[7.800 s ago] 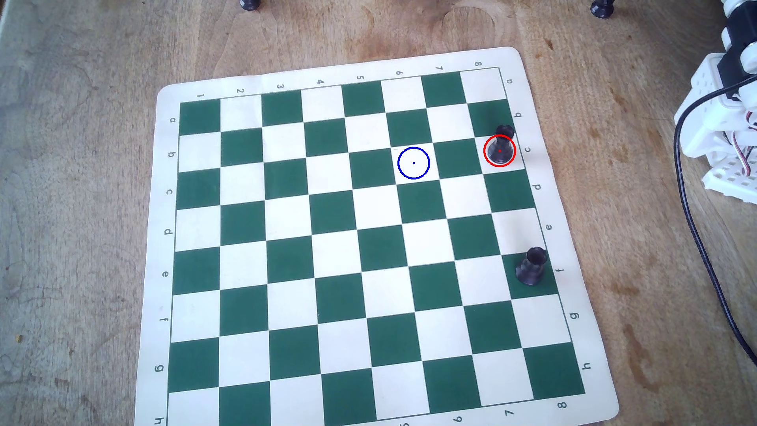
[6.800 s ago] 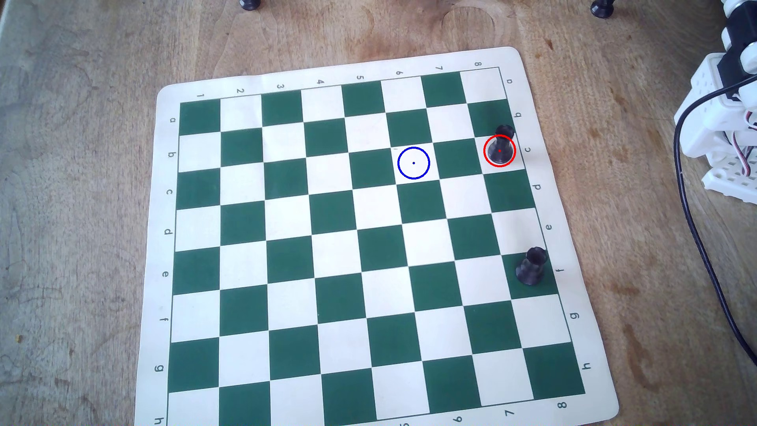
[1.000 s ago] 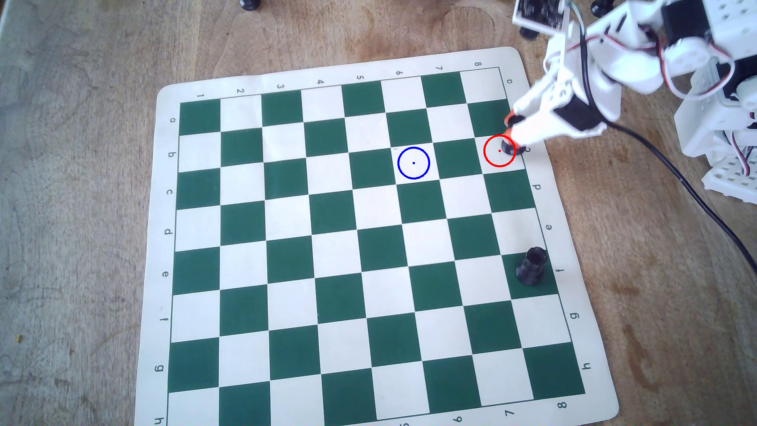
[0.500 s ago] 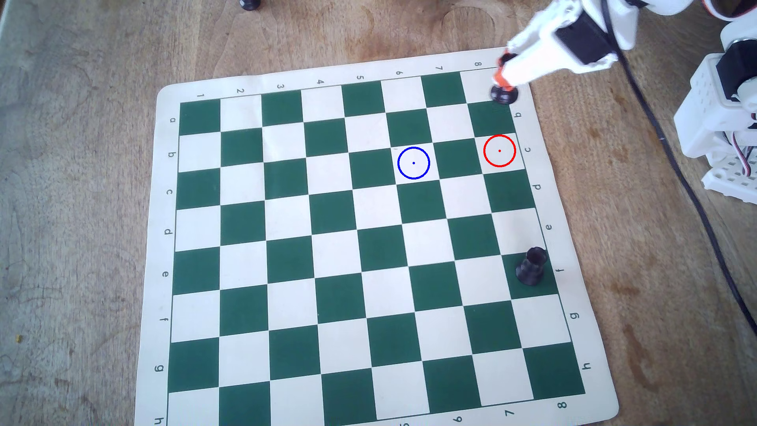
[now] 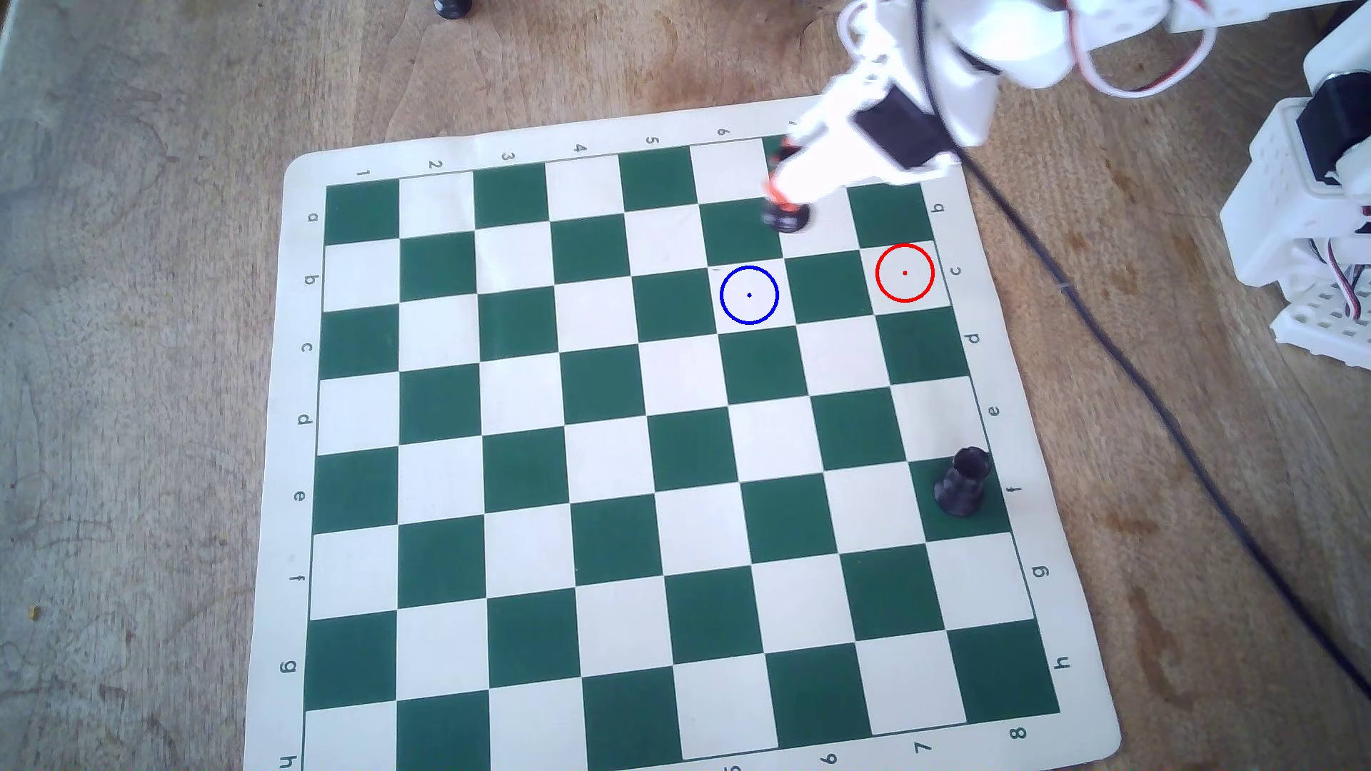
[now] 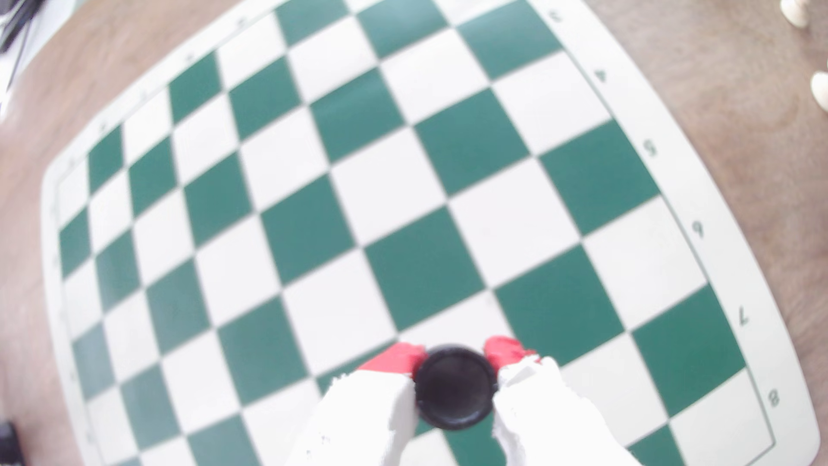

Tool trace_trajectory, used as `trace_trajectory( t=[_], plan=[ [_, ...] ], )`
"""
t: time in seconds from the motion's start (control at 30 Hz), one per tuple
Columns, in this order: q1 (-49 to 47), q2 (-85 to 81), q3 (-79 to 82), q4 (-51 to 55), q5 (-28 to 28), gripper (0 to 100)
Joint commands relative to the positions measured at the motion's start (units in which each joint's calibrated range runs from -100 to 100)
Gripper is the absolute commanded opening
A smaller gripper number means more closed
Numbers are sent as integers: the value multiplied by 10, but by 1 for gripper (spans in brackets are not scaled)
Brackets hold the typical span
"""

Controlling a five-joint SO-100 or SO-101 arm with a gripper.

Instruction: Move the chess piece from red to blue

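Observation:
The small black chess piece hangs above the board, held by my gripper, which is shut on it; the overhead view shows it up and right of the blue ring. The red ring at the board's right edge is empty. In the wrist view the piece's round top fills the gap between my red-tipped white fingers, and my gripper sits at the bottom edge. The rings do not show in the wrist view.
A stouter black piece with a notched top stands on a green square at the board's right side. The green-and-white board lies on a wooden table. A black cable trails right of the board. White pieces stand off the board.
My gripper took hold of the chess piece at the red ring, lifted it toward the board's top right corner, then carried it left. The red ring is now empty.

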Motion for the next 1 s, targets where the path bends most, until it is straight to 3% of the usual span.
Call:
trace_trajectory(
  t=[0.0, 0.97],
  plan=[
    [9, 51, -48, -49, -2, 0],
    [-25, 179, -69, -110, 5, 0]
  ],
)
